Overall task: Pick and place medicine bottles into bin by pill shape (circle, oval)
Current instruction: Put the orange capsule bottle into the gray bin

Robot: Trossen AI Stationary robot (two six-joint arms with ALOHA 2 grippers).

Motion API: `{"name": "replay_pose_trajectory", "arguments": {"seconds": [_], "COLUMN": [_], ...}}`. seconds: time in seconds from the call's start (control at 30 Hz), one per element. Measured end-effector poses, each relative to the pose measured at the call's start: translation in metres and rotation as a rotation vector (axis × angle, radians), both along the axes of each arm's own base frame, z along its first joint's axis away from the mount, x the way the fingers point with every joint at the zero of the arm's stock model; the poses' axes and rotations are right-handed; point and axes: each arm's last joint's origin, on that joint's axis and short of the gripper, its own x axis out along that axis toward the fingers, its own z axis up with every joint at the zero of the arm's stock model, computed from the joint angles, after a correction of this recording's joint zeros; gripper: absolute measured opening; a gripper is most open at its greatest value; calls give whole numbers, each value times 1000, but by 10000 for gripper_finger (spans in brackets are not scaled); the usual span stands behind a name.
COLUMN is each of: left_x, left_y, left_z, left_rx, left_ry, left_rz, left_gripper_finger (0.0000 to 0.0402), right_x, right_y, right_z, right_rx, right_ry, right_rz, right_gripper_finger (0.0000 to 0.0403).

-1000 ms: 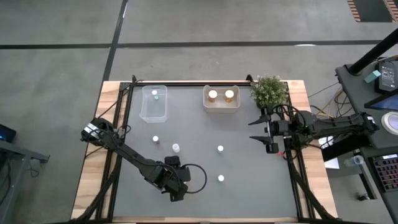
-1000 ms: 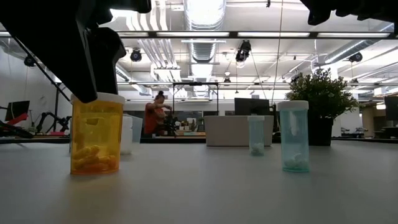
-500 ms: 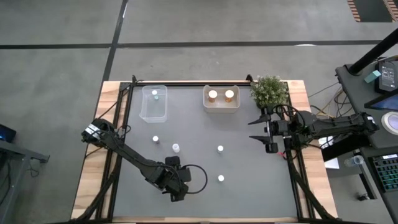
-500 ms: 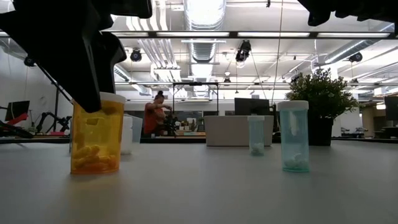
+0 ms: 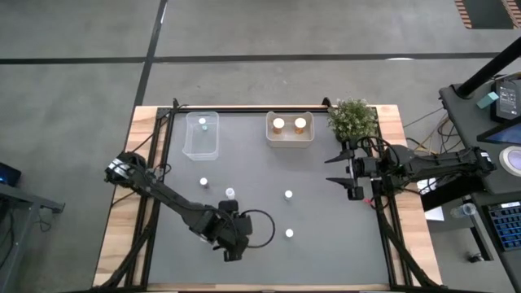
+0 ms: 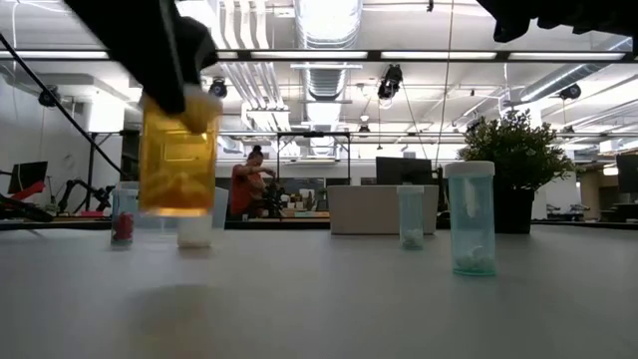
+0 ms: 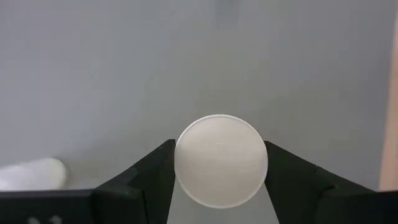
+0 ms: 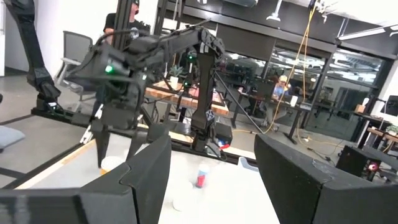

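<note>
No text, brand, number or sign can be read in any view; the orange bottle [image 6: 177, 155] lifted off the table carries no label; the white cap [image 7: 221, 160] between the left arm's fingers shows faint raised marks that cannot be read; the screens at the right edge of the high view [image 5: 509, 98] show nothing legible; the bottles standing on the table [image 6: 470, 217] show no print that can be read.
</note>
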Motion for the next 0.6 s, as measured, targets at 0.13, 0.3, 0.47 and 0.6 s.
{"name": "replay_pose_trajectory", "arguments": {"seconds": [0.13,0.3,0.47,0.6], "left_x": [8,17,22,23], "left_y": [25,77,142,205], "left_z": [27,54,67,66], "left_rx": [11,63,200,339], "left_ry": [-3,-8,-6,43], "left_rz": [-55,-122,-208,-306], "left_gripper_finger": [194,194,194,194], "right_x": [1,3,4,4], "right_y": [-1,-3,-9,-12], "right_z": [-1,-8,-19,-28], "right_rx": [13,44,93,133], "right_ry": [17,86,195,267], "right_rz": [-30,-118,-309,-433], "right_gripper_finger": [224,224,224,224]}}
